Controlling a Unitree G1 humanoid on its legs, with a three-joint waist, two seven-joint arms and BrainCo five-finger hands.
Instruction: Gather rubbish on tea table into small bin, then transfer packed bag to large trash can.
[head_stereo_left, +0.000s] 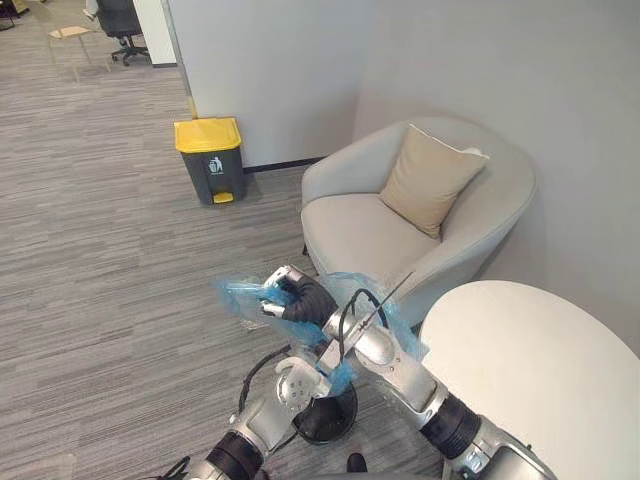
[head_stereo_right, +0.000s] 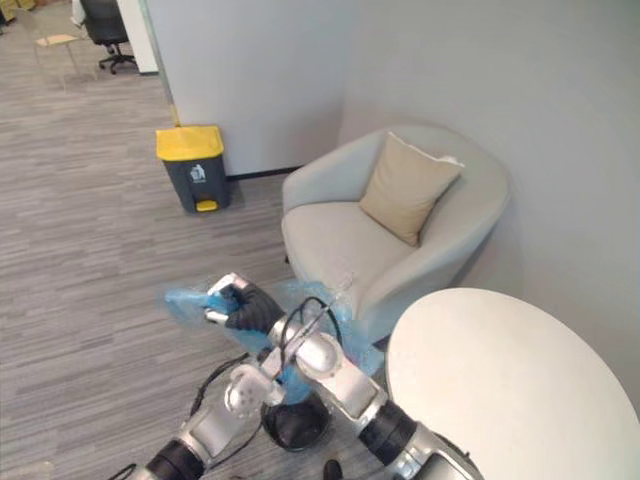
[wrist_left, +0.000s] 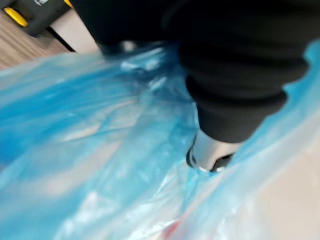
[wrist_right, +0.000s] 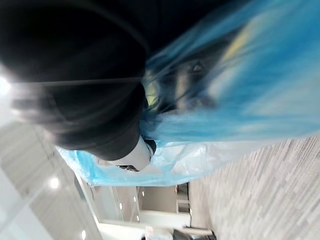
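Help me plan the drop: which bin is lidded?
The grey plastic bin with a yellow lid, by the wall; the small black round bin lacks one.

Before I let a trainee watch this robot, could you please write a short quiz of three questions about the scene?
1. True or false: the trash can with the yellow lid stands by the wall, and its lid is shut.
2. Choose one. The cushion lies on: A the round table, B the armchair, C the floor.
3. Fill in the gap: the right hand grips a ___ plastic bag.

Key: 1 true. 2 B. 3 blue.
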